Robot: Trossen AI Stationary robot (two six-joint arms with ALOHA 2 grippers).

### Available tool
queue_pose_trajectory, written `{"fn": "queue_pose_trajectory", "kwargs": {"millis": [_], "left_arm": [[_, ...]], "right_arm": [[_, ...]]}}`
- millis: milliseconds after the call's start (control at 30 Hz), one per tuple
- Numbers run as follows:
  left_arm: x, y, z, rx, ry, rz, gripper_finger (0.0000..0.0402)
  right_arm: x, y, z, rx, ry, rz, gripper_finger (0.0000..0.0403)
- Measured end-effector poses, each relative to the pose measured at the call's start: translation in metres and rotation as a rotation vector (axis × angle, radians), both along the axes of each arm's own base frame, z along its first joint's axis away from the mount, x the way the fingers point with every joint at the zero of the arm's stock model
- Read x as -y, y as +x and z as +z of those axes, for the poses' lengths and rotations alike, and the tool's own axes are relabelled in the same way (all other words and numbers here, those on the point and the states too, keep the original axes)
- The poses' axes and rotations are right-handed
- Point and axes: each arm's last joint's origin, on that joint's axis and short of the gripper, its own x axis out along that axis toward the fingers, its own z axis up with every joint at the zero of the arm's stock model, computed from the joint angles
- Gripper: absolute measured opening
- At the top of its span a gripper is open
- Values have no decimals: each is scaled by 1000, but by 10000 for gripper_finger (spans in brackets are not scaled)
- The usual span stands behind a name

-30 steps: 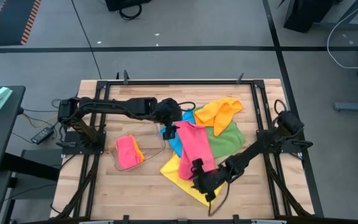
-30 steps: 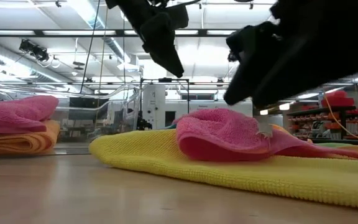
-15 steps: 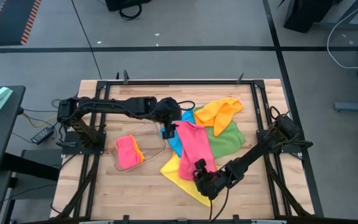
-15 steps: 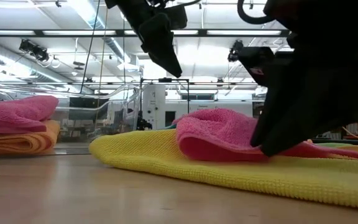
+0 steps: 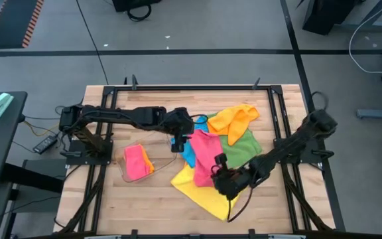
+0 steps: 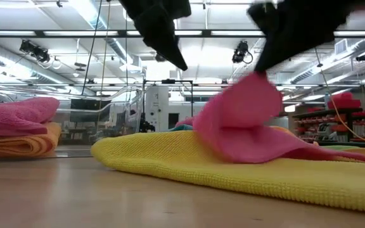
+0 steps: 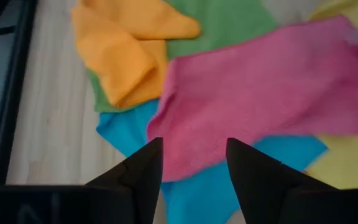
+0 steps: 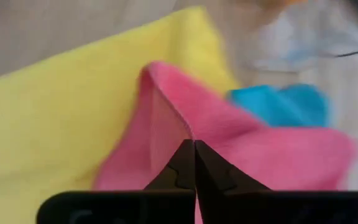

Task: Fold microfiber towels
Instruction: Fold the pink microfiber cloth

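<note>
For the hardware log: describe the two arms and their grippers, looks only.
Both arms are dark, slender and jointed, with black cables looping along them. The left gripper has two dark, pointed, wedge-shaped fingers. The right gripper has matching dark fingers. No markings show.

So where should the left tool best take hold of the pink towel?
At the pink towel's free far edge, just under the open left tool, coming straight down. That edge lies flat on the blue towel, while the right tool already pinches the near end, lifted.

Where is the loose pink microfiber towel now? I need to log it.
In the high view the loose pink microfiber towel lies mid-table over the yellow towel and blue towel, its near edge pinched up by the right gripper.
</note>
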Motion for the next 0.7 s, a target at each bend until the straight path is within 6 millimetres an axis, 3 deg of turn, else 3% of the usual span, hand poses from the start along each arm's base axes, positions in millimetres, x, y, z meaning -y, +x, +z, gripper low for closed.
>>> {"fn": "queue_pose_trajectory", "kwargs": {"millis": [133,233,700], "left_arm": [[5,-1,0,-10,5,-22,179],[6,-2,-3,-27,9,-29,176],[6,0,-2,3,-12,-26,173]], "right_arm": [[8,-16,37,38,29,20,2],[10,-28,37,-28,22,18,2],[-8,-31,-35,-376,130,9,1]]}}
